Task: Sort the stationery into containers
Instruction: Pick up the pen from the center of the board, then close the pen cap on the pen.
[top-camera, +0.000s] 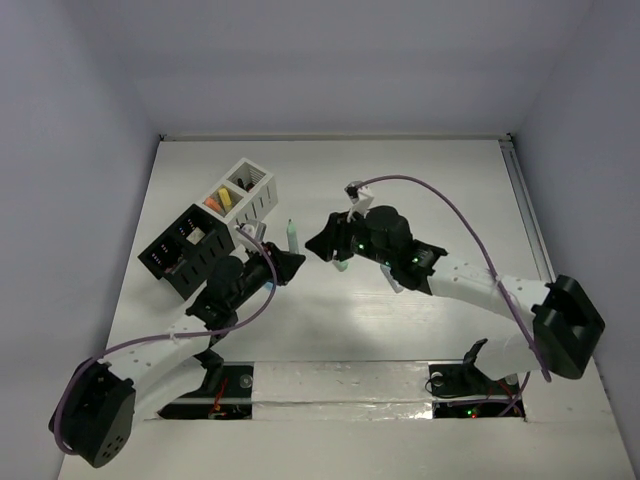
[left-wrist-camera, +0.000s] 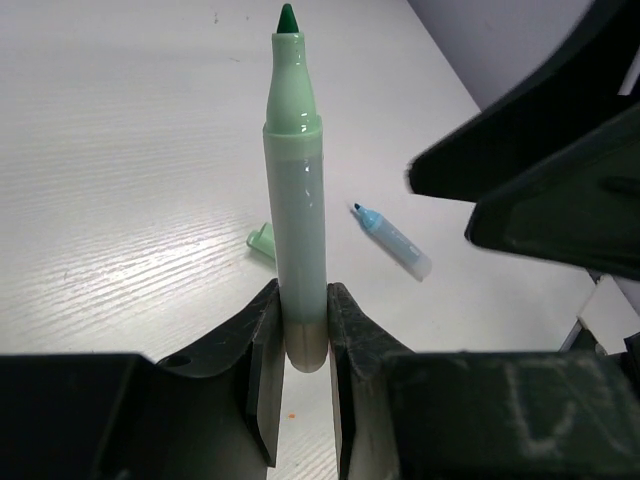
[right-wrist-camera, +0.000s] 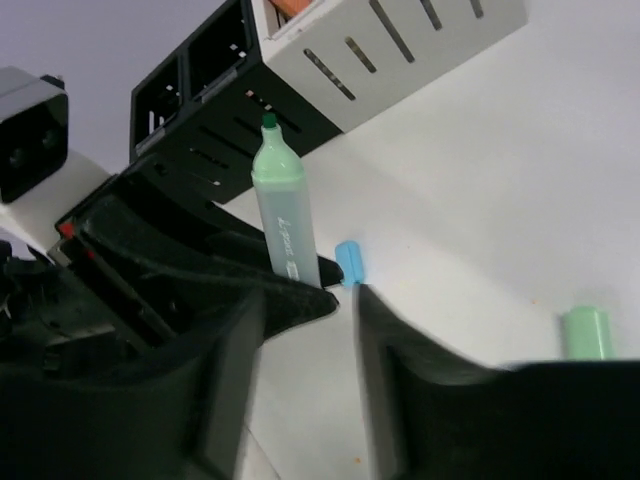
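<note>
**At mid-table: uncapped green marker (left-wrist-camera: 295, 200) clamped upright by the left gripper (left-wrist-camera: 303, 320)**

Across the white table (top-camera: 420, 180), the two containers sit side by side at the far left. The black container (top-camera: 185, 250) is nearer the arms, and the white container (top-camera: 245, 195) lies beyond it. An orange piece (top-camera: 213, 203) and a yellow piece (top-camera: 225, 197) stand in the white compartment next to the black box.

The left gripper's jaws are clenched on the marker's butt end. Its pale green barrel rises between the pads, with the dark green tip uppermost and bare.

The right gripper (right-wrist-camera: 345, 305) hangs just right of the marker, jaws parted and grasping nothing.

A pale blue marker (left-wrist-camera: 393, 240) lies flat on the table below the right gripper. A green cap (left-wrist-camera: 262, 240) lies near it, apart from it.
</note>
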